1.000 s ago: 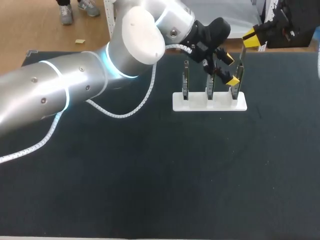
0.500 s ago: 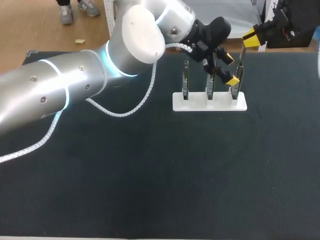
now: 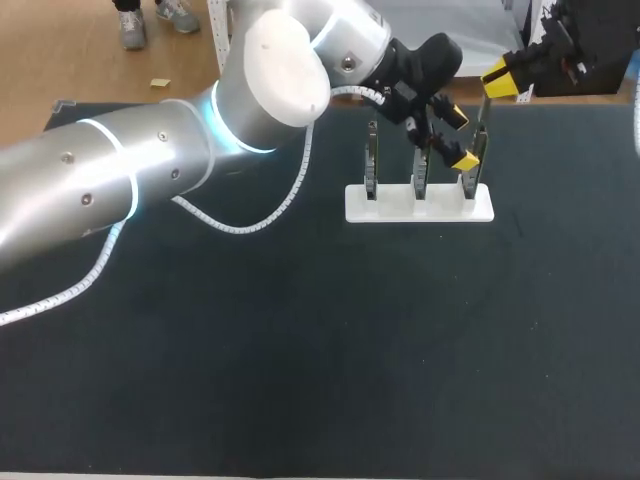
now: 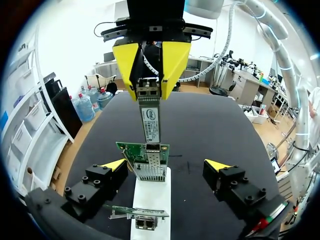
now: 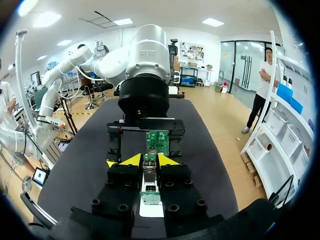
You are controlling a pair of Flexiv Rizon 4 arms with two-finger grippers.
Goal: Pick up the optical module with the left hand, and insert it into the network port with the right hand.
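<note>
Silver optical module (image 4: pixel 150 117) hangs upright just above network port (image 4: pixel 150 169).

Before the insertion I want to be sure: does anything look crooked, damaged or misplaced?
Nothing stands out. Three cards stand upright in the white holder; the right gripper holds the optical module in line above one card, which the open left gripper straddles.

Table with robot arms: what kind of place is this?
Likely a robot test bench: network cards upright in a white holder, and the right gripper holding an optical module.

label (image 4: pixel 152 125) on optical module (image 4: pixel 148 97) — tiny print, illegible
</note>
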